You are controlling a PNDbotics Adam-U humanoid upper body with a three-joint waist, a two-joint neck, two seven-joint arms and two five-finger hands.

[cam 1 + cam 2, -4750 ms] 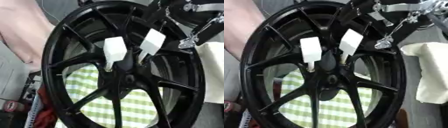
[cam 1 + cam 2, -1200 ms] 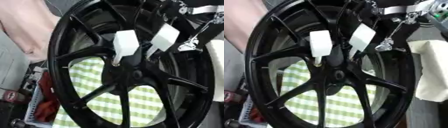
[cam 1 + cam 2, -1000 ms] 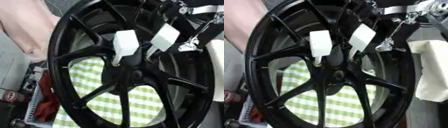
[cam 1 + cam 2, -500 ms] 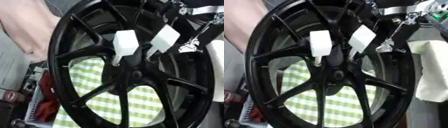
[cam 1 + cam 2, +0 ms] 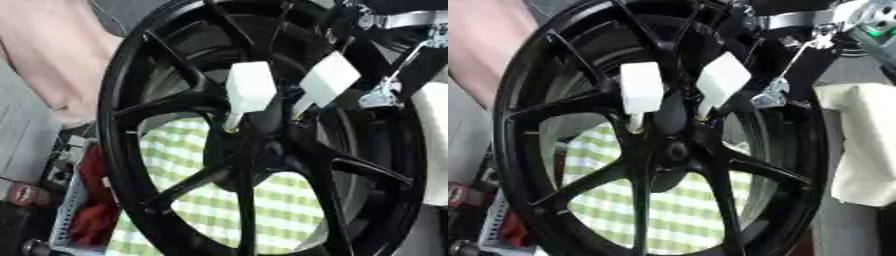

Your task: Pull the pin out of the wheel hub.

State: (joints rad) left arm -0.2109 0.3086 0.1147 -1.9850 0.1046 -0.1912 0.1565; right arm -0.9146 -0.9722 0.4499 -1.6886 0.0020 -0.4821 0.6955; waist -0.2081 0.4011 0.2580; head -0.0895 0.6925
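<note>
- A person's arm [image 5: 61,65] is showing at the far left, behind the rim.
- The black wheel hub [image 5: 254,150] is lying flat, filling your view; green checked cloth [image 5: 219,200] is showing through its spokes.
- Two white-headed pins, the left pin [image 5: 248,92] and the right pin [image 5: 325,82], are sitting in the hub's centre.
- Your right hand [image 5: 798,55] is reaching in top right beside the right pin; I cannot tell its finger state.

We see a black wheel [image 5: 262,150] with two white pins [image 5: 249,90] in its hub, a green-and-white checked cloth [image 5: 289,200] behind the spokes, a red rag [image 5: 92,215] at the lower left, a cream cloth [image 5: 864,145] at right, and silver-and-black hand [image 5: 798,55] parts.
</note>
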